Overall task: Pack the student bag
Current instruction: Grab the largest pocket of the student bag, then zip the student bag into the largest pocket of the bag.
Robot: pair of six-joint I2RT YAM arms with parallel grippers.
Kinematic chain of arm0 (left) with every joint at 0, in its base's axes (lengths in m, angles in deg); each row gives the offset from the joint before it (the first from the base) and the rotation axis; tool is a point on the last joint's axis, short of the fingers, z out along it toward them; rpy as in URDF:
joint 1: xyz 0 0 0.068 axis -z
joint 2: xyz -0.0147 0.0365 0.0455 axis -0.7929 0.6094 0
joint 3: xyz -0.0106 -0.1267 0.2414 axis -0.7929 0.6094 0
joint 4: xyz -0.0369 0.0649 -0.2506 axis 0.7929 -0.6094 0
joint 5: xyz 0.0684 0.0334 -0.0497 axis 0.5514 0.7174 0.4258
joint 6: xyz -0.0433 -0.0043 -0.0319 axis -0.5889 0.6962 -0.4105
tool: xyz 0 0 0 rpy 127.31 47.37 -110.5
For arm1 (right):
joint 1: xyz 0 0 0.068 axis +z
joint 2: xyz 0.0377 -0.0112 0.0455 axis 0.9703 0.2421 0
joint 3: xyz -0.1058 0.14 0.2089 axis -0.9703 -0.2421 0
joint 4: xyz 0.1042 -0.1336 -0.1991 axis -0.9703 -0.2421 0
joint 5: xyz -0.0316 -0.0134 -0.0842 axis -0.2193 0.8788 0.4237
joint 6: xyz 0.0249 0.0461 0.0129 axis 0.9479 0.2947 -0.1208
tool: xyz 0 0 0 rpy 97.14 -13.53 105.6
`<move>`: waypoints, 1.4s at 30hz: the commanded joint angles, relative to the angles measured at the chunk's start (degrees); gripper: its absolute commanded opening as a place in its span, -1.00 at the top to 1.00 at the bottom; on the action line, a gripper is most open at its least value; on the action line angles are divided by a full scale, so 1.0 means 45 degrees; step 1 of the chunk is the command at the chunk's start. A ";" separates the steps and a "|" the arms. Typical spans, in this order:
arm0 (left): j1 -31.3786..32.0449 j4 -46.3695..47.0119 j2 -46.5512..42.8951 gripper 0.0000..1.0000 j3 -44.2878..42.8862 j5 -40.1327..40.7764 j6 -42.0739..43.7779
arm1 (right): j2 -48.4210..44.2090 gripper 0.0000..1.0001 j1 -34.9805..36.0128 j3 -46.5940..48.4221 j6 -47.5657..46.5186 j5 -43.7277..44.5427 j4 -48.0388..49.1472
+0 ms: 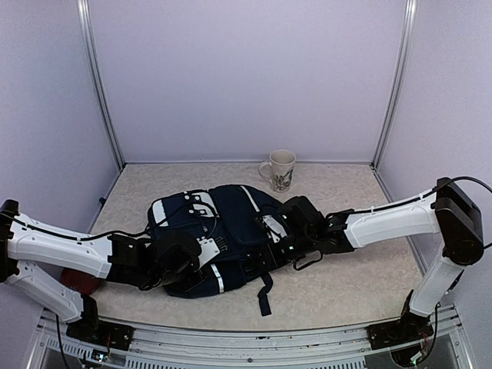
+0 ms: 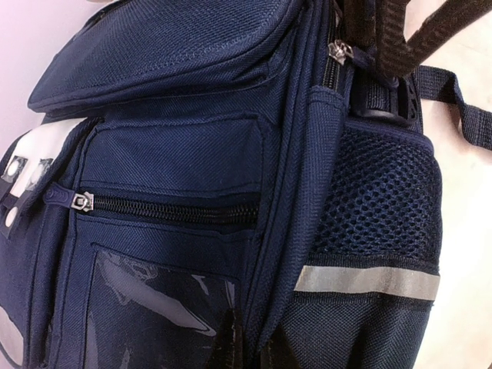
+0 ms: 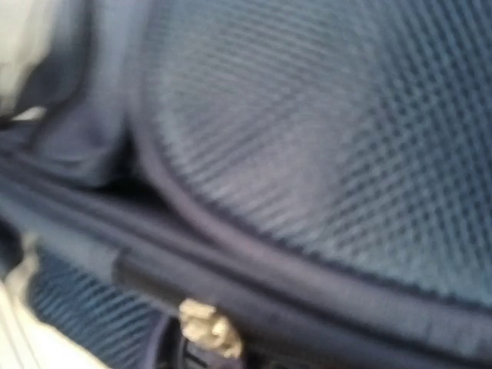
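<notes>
Bag position: the student bag [image 1: 231,223] lies flat mid-table, long axis running left to right, with the white-grey patch toward the left end and white trim stripes on top. A dark strap [image 1: 264,296] trails off its near edge onto the speckled table [image 1: 346,284]. Behind the bag and apart from it, a pale printed mug [image 1: 281,170] stands upright near the back wall. A red object [image 1: 77,281] sits under the left arm near the table's left front corner; I cannot make out what it is.

Left arm: it reaches in low from the left, with the left gripper [image 1: 215,247] against the bag's near-left side. Its jaws are closed. Whether they pinch any fabric I cannot tell, as the wrist camera gives only dark slivers at its bottom edge. That camera looks along the bag's front: a zipped pocket with a front zip pull [image 2: 81,201], a clear window [image 2: 154,307] below it, a mesh side pocket [image 2: 380,200] to the right, and a grey stripe [image 2: 367,281] under the mesh.

Right arm: it comes in from the right, with the right gripper [image 1: 278,231] up against the bag's right end. From above it reads dark on dark, so I cannot tell whether the jaws stand apart or together, or whether they hold anything. Its wrist camera is close and blurred. A blue mesh panel [image 3: 330,138] fills the view, with a piped seam below it and a small pale metal pull [image 3: 207,327] at the bottom edge.
</notes>
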State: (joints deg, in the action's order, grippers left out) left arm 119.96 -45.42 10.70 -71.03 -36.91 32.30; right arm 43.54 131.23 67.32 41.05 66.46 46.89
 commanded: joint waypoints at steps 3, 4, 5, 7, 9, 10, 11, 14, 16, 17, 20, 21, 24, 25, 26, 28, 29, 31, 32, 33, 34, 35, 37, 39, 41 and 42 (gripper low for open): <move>-0.0139 0.1113 -0.0546 1.00 -0.0172 0.0187 -0.0309 | 0.0850 0.14 0.0529 0.0903 -0.0020 0.1425 -0.0448; -0.0138 0.1089 -0.0545 1.00 -0.0180 0.0162 -0.0355 | 0.0969 0.16 0.0528 0.0953 0.0002 0.1427 -0.0337; -0.0143 0.1091 -0.0542 1.00 -0.0164 0.0141 -0.0373 | 0.1104 0.19 0.0523 0.1022 0.0041 0.1489 -0.0291; -0.0119 0.1088 -0.0521 1.00 -0.0162 0.0136 -0.0393 | 0.1369 0.30 0.0517 0.1251 0.0117 0.1743 -0.0402; -0.0120 0.1061 -0.0532 1.00 -0.0160 0.0151 -0.0387 | 0.1446 0.50 0.0530 0.1314 0.0231 0.2073 -0.0420; -0.0119 0.1063 -0.0531 1.00 -0.0161 0.0154 -0.0377 | 0.1388 0.63 0.0523 0.1258 0.0299 0.2265 -0.0329; -0.0128 0.1049 -0.0550 1.00 -0.0162 0.0142 -0.0366 | 0.1288 0.76 0.0527 0.1146 0.0376 0.2421 -0.0202; -0.0103 0.1081 -0.0521 1.00 -0.0159 0.0136 -0.0329 | 0.0953 0.98 0.0528 0.0938 0.0453 0.2780 -0.0058; -0.0107 0.1077 -0.0503 1.00 -0.0162 0.0156 -0.0348 | 0.0770 1.00 0.0524 0.0903 0.0425 0.2906 -0.0174; -0.0100 0.1082 -0.0483 1.00 -0.0162 0.0155 -0.0355 | 0.0688 1.00 0.0522 0.0884 0.0377 0.2963 -0.0273; -0.0110 0.1093 -0.0428 1.00 -0.0158 0.0171 -0.0342 | 0.0371 1.00 0.0517 0.0768 0.0260 0.3066 -0.0537; -0.0100 0.1089 -0.0415 1.00 -0.0149 0.0184 -0.0332 | 0.0297 1.00 0.0524 0.0760 0.0154 0.3095 -0.0675; -0.0104 0.0996 -0.0424 1.00 -0.0142 0.0257 -0.0317 | 0.0064 1.00 0.0511 0.0807 -0.0239 0.3386 -0.1405; -0.0099 0.0957 -0.0442 1.00 -0.0142 0.0285 -0.0312 | -0.0020 1.00 0.0467 0.0748 -0.0348 0.3442 -0.1621; -0.0101 0.0940 -0.0454 1.00 -0.0128 0.0308 -0.0302 | -0.0118 1.00 0.0379 0.0626 -0.0466 0.3384 -0.1792; -0.0100 0.0906 -0.0464 1.00 -0.0123 0.0295 -0.0288 | -0.0214 1.00 0.0034 0.0339 -0.0554 0.3103 -0.2144; -0.0099 0.0878 -0.0449 1.00 -0.0123 0.0265 -0.0295 | -0.0233 1.00 -0.0174 0.0221 -0.0558 0.2916 -0.2380; -0.0104 0.0807 -0.0437 1.00 -0.0061 0.0263 -0.0266 | -0.0326 1.00 -0.0572 -0.0008 -0.0499 0.2746 -0.2917; -0.0102 0.0794 -0.0443 1.00 -0.0015 0.0286 -0.0230 | -0.0428 1.00 -0.0725 -0.0101 -0.0483 0.2742 -0.3138; -0.0099 0.0778 -0.0444 1.00 0.0035 0.0320 -0.0204 | -0.0562 1.00 -0.0842 -0.0205 -0.0481 0.2781 -0.3325; -0.0109 0.0742 -0.0461 1.00 0.0068 0.0320 -0.0183 | -0.0760 1.00 -0.0947 -0.0333 -0.0481 0.2896 -0.3487; -0.0100 0.0725 -0.0490 1.00 0.0089 0.0300 -0.0164 | -0.0958 1.00 -0.1075 -0.0449 -0.0483 0.3064 -0.3659; -0.0089 0.0720 -0.0513 1.00 0.0111 0.0171 -0.0101 | -0.1363 1.00 -0.1431 -0.0710 -0.0573 0.3428 -0.3963; -0.0010 0.0715 -0.0503 1.00 0.0112 -0.0068 0.0105 | -0.1665 1.00 -0.1949 -0.0818 -0.0597 0.3651 -0.4165; 0.0221 0.0652 -0.0493 1.00 0.0155 -0.0307 0.0546 | -0.1763 1.00 -0.2504 -0.0658 -0.1412 0.3958 -0.4425; 0.0395 0.0626 -0.0533 1.00 0.0220 -0.0430 0.0799 | -0.1755 1.00 -0.2805 -0.0519 -0.1708 0.4251 -0.4582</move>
State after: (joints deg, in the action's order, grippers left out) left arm 120.16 -44.40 10.50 -70.82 -38.22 32.96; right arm 37.51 123.93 65.29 37.94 78.63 34.85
